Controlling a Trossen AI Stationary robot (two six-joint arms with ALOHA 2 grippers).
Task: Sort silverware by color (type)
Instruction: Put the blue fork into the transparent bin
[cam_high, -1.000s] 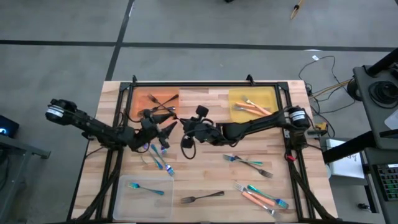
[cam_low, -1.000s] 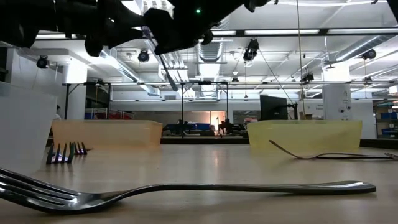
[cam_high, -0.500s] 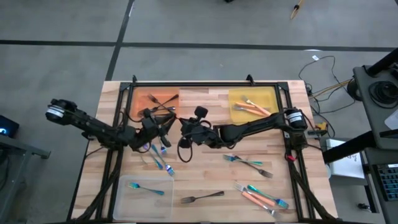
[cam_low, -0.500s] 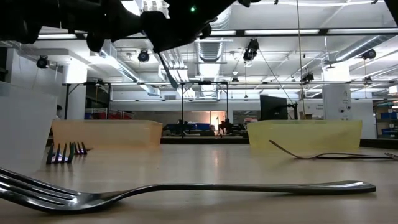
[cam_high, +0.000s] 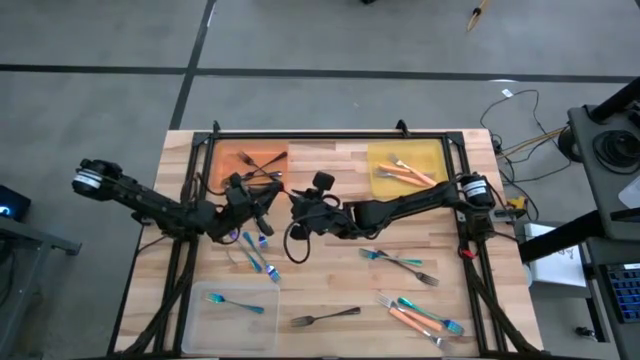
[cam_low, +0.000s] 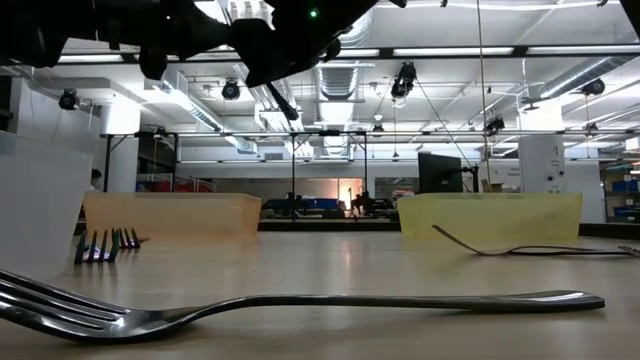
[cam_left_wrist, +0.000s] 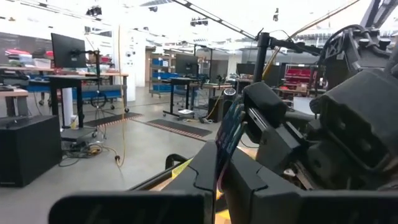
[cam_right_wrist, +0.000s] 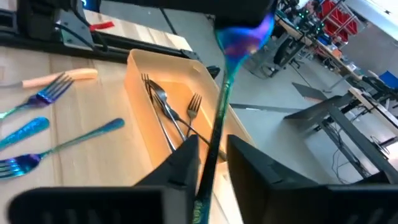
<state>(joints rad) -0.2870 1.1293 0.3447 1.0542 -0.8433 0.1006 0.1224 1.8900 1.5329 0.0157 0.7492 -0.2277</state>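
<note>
Overhead, table-level and wrist cameras share the table (cam_high: 330, 160).

No text, label, brand, number or sign can be read in any of the views; nothing legible is seen on the table, the trays, the silverware, the arms or the room behind them.

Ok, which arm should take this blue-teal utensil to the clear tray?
Left. The left gripper pinches the blue-teal utensil, and the clear tray with a teal fork lies on its side.
</note>
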